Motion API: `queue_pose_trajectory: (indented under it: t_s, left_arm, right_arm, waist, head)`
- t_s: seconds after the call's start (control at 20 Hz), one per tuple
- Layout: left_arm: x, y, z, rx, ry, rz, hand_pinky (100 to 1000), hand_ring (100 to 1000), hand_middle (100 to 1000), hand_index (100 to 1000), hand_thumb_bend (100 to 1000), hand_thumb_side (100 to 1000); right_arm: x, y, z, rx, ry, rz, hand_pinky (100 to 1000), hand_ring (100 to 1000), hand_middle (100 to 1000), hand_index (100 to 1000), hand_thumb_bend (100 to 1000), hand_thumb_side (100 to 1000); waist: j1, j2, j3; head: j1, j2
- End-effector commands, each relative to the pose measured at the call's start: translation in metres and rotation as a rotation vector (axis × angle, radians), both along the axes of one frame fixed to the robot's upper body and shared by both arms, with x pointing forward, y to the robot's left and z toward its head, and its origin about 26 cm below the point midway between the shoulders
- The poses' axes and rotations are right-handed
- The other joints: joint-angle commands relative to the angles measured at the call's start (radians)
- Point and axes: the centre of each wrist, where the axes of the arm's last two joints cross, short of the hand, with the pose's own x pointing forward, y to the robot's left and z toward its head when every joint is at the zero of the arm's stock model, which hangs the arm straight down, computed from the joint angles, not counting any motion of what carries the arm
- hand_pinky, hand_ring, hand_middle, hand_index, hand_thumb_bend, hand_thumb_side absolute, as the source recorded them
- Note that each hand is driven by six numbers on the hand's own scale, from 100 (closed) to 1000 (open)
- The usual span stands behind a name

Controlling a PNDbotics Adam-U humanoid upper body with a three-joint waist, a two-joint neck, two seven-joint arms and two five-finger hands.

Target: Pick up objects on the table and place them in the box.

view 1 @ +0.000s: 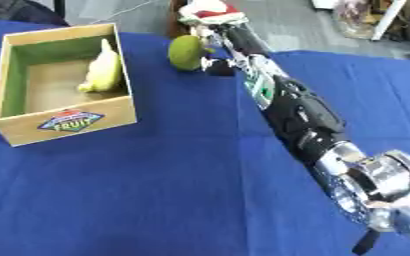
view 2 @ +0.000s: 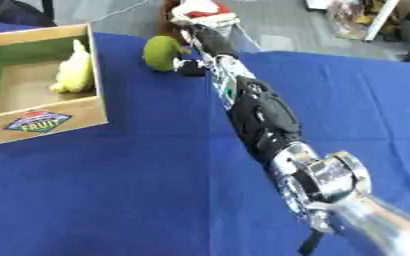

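Note:
A wooden box with green inner walls and a "FRUIT" label stands at the left on the blue cloth. Inside it a pale yellow fruit leans against the right wall. A green oval fruit lies at the far edge of the table, right of the box. My right arm stretches from the lower right up to that fruit, and my right hand lies against the fruit's right side. A red and white thing shows just beyond the hand. The hand is open. My left hand shows in no view.
The blue cloth covers the table, with open room in front of the box and on the right. Beyond the far edge lie grey floor and some clutter at the upper right.

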Motion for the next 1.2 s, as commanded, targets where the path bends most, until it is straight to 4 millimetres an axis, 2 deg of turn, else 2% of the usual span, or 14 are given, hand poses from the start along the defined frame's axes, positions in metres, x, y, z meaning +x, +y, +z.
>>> queue_pose_trajectory:
  t_s: [0.05, 0.8, 1.0, 1.2]
  left_arm:
    - [-0.001, 0.002, 0.006, 0.011, -0.022, 0.002, 484, 570, 551, 753, 461, 336]
    - [-0.001, 0.001, 0.006, 0.011, -0.024, -0.007, 483, 573, 553, 753, 467, 338]
    - [-0.001, 0.001, 0.006, 0.011, -0.024, -0.008, 483, 573, 553, 753, 469, 338]
    - [-0.001, 0.001, 0.006, 0.011, -0.025, -0.010, 482, 573, 553, 753, 470, 339]
  right_arm:
    - [0.001, -0.003, 0.011, -0.006, -0.016, 0.002, 819, 834, 849, 938, 100, 476]
    - [0.001, 0.019, 0.012, 0.005, 0.009, 0.119, 824, 830, 840, 925, 100, 517]
    - [0.000, 0.022, 0.011, -0.001, 0.013, 0.122, 820, 825, 826, 891, 100, 442]
    - [0.000, 0.024, 0.007, -0.014, 0.021, 0.116, 819, 824, 817, 841, 100, 287]
  waist:
    - [0.011, -0.017, 0.003]
    - [0.014, -0.009, 0.015]
    - [0.015, -0.004, 0.020]
    - [0.014, 0.000, 0.021]
  head:
    - [-0.005, -0.011]
    - [-0.019, -0.003]
    - [-0.021, -0.001]
    - [-0.023, 0.001]
